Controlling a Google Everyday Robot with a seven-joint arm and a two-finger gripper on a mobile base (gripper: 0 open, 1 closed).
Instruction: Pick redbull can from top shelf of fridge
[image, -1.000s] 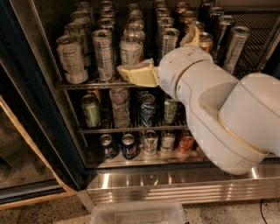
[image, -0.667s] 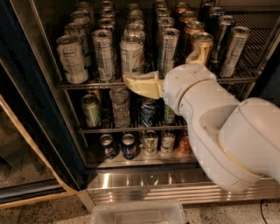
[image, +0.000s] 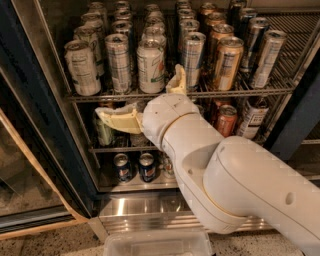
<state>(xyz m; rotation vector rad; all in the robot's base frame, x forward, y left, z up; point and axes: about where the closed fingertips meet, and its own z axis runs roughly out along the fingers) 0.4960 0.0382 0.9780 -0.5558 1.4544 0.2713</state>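
The fridge (image: 30, 100) stands open with chrome wire racks full of cans. The top shelf (image: 240, 91) holds the redbull can (image: 193, 57), tall, slim and silver-blue, in the front row right of centre, with more like it behind. My gripper (image: 139, 91) is open and empty in front of the shelf's front rail. Its upper finger (image: 177, 80) points up just left of the redbull can's base. Its lower finger (image: 117, 120) points left in front of the middle rack. My arm hides much of the lower racks.
A white can with a green-red logo (image: 151, 67) stands left of the redbull can, then a slim silver can (image: 118, 62) and a white can with black text (image: 81, 67). Gold cans (image: 226, 62) stand to its right. A clear bin (image: 157, 245) sits on the floor.
My gripper has moved down and to the left, from in front of the top shelf's cans to the level of its front rail. The cans have not moved.
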